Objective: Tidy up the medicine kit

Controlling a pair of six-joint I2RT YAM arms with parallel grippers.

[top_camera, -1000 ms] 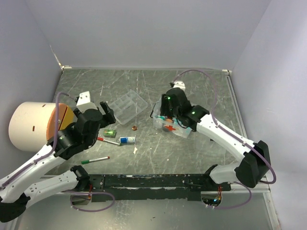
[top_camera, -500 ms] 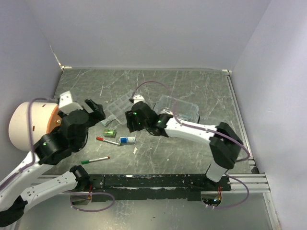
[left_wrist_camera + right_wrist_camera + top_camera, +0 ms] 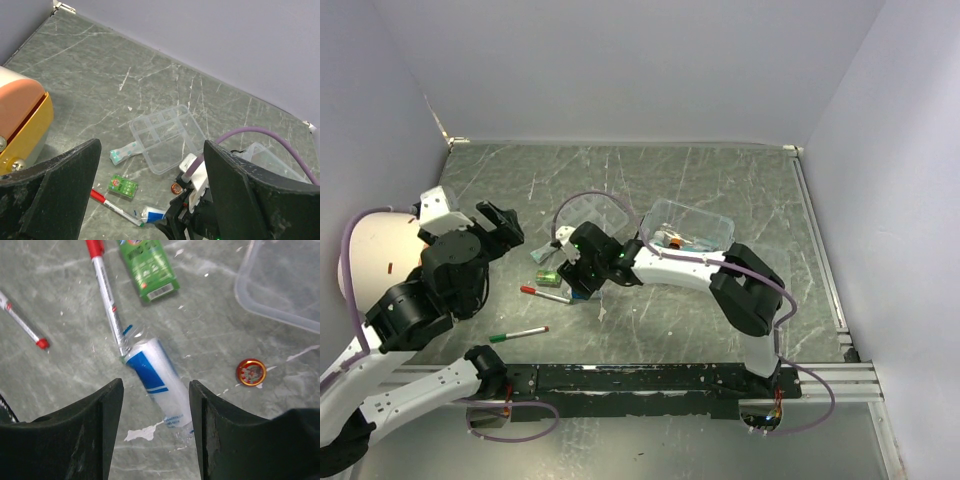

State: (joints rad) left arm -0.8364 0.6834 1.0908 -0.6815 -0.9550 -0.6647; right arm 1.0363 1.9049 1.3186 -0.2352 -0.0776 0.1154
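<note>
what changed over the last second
The right gripper swung left from the clear box to hover, open, over the white-and-blue tube. The left gripper pulled back toward the white cylinder, open. The red pen, green pen and green packet lie as before.

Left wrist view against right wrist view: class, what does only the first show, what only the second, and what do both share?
Only the left wrist view shows the strip packet, the orange-faced cylinder and the clear box. Only the right wrist view shows a second pen, red-tipped. Both show the green packet, the red-capped pen, the blue-and-white tube, the small round disc and the clear tray, cut to a corner in the second.
</note>
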